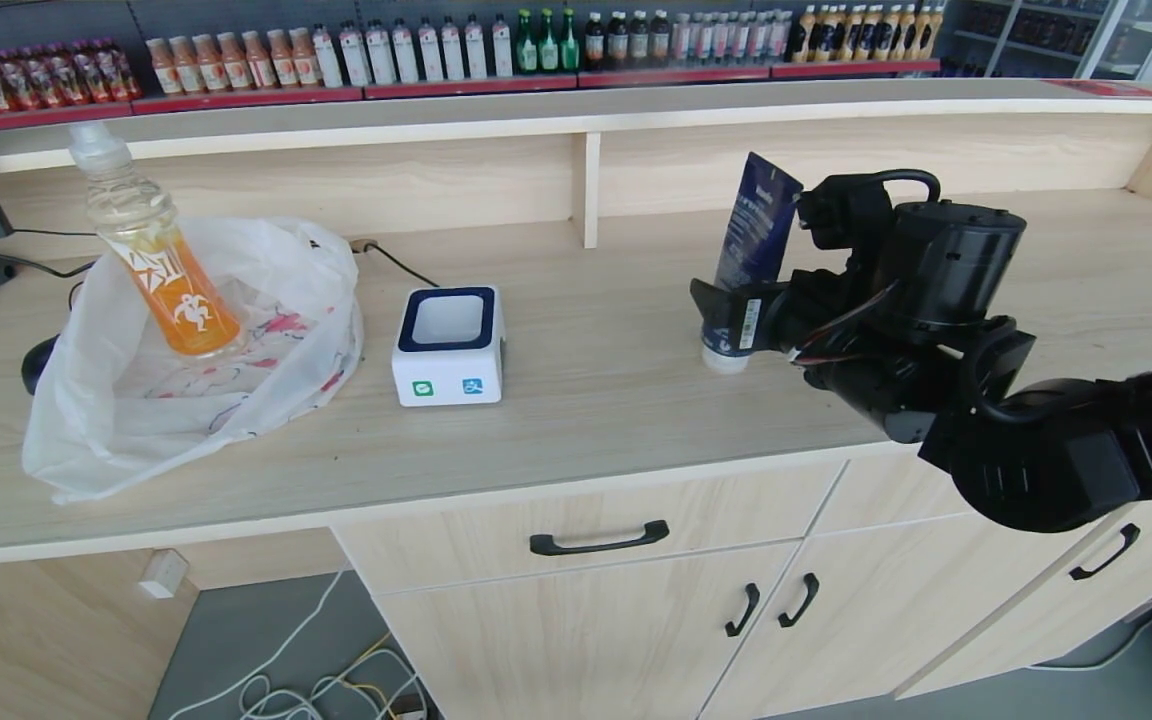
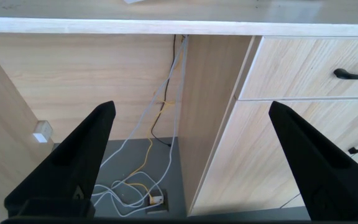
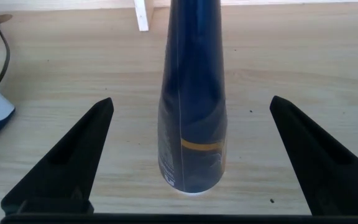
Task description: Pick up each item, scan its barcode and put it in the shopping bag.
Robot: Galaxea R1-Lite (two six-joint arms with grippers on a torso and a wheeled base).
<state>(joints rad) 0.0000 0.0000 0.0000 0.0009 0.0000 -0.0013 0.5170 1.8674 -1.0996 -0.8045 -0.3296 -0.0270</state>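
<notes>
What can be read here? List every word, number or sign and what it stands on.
No text is legible.
On the orange drink bottle: white characters and a figure, blurred.
On the dark blue tube: white print near its top and a barcode sticker, too small to read.
On the barcode scanner: one green and one blue icon, no words.
On the shelf bottles: labels too small to read.

A pale wood-grain counter [image 1: 586, 410] runs across the room, with a raised ledge [image 1: 736, 100] behind it propped by a short upright divider [image 1: 590, 190]. Beyond the ledge, red-edged shelves [image 1: 476, 86] carry rows of bottles [image 1: 386, 50]. Under the counter sit a drawer [image 1: 436, 550] and cabinet doors [image 1: 556, 640] with black handles [image 1: 599, 541]. Loose cables [image 1: 316, 695] lie on the grey floor [image 1: 236, 620] in the open bay at the left
</notes>
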